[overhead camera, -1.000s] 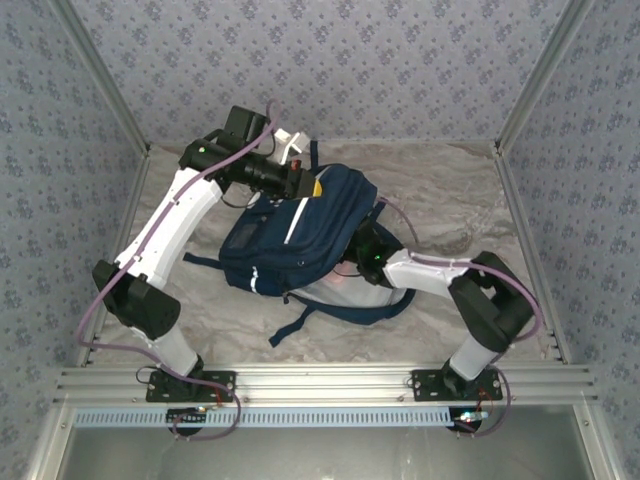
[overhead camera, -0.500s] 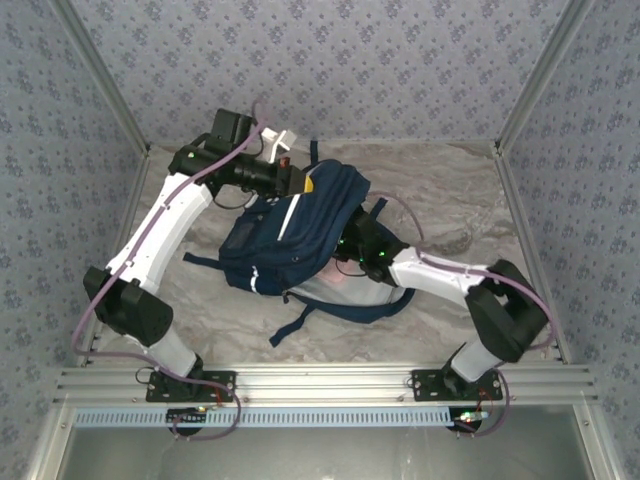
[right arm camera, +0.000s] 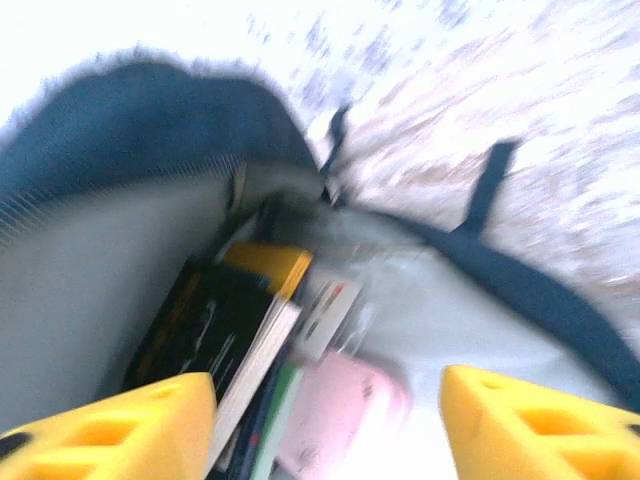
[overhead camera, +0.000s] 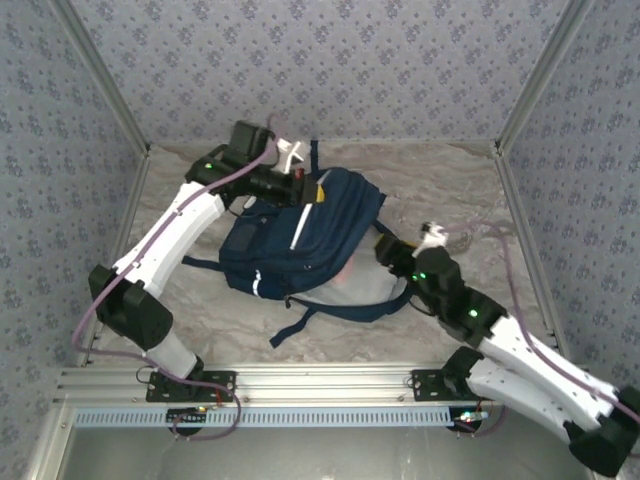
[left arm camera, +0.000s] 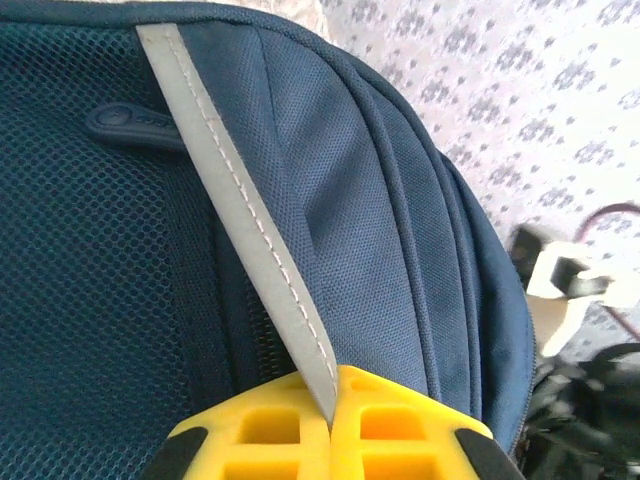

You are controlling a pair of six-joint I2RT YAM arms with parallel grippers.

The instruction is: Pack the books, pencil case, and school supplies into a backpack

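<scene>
The navy backpack point(overhead camera: 300, 240) lies on the table with its mouth facing right. My left gripper point(overhead camera: 312, 188) holds its top; in the left wrist view that gripper point(left arm camera: 330, 400) is shut on the backpack's grey reflective stripe point(left arm camera: 250, 230). My right gripper point(overhead camera: 383, 250) is open just outside the mouth. In the blurred right wrist view, past the open gripper point(right arm camera: 325, 420), the black book point(right arm camera: 200, 320), the orange book point(right arm camera: 270, 265), the white packet point(right arm camera: 325, 310), a green edge point(right arm camera: 275, 425) and a pale pink item point(right arm camera: 345, 410) lie inside. The tan pencil case cannot be made out.
Dark straps point(overhead camera: 300, 322) trail from the backpack toward the near edge. Patterned walls and metal posts close in the marble table point(overhead camera: 470, 200) on three sides. Bare tabletop lies right of the backpack.
My right arm has drawn back to the right, out of the backpack mouth, its fingers empty. The left gripper still holds the backpack top and has barely moved.
</scene>
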